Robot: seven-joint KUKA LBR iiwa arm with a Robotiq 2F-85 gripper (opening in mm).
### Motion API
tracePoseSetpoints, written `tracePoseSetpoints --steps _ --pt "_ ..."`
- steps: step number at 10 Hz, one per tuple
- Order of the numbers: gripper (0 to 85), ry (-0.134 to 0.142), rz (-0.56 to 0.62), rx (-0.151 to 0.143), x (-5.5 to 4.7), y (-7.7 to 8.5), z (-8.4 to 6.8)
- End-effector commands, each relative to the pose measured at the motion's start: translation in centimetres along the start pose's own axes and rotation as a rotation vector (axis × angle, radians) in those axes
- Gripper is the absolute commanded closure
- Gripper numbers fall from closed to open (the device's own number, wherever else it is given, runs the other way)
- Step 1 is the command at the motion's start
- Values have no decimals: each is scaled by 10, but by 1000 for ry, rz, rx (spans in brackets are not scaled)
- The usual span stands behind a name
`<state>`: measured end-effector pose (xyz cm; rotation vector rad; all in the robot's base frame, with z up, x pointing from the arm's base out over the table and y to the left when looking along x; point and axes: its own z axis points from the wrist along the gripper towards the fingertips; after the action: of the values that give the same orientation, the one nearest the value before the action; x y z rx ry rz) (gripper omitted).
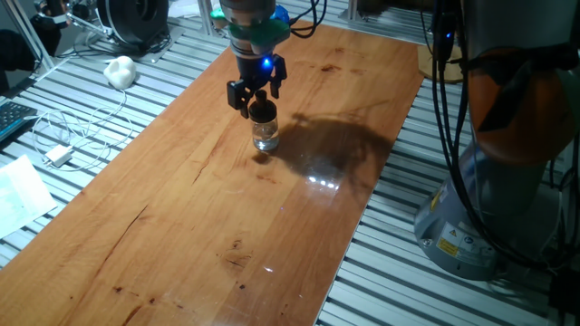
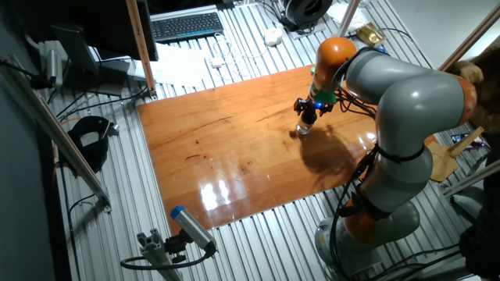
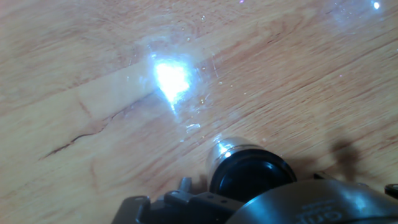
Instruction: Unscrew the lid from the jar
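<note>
The small clear glass jar (image 1: 265, 136) stands upright on the wooden table (image 1: 181, 208), toward its far end. The black lid (image 1: 263, 111) sits on top of the jar. My gripper (image 1: 258, 101) hangs straight above it. Its two black fingers (image 1: 237, 96) are spread and stand on either side of the lid, slightly wider than it. The other fixed view shows the gripper (image 2: 306, 112) over the jar (image 2: 303, 129). In the hand view the lid's round black top (image 3: 250, 177) lies at the bottom edge, with the glass (image 3: 219, 151) showing beside it. The fingertips are out of that view.
The grey and orange arm base (image 1: 507, 136) stands off the table's right side. Cables and a white object (image 1: 120, 70) lie on the slatted surface to the left. A wooden piece (image 1: 439, 62) lies at the table's far right corner. A keyboard (image 2: 186, 26) sits beyond the table.
</note>
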<state>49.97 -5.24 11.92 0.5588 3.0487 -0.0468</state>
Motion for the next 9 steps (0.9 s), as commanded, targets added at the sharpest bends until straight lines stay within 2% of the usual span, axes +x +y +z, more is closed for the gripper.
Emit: tracePoseSetpoints --steps 1,6,9 --pt "0 -4 3 5 1 0 1" --pt "0 -5 16 7 2 0 4" --pt "0 13 21 1 2 0 4"
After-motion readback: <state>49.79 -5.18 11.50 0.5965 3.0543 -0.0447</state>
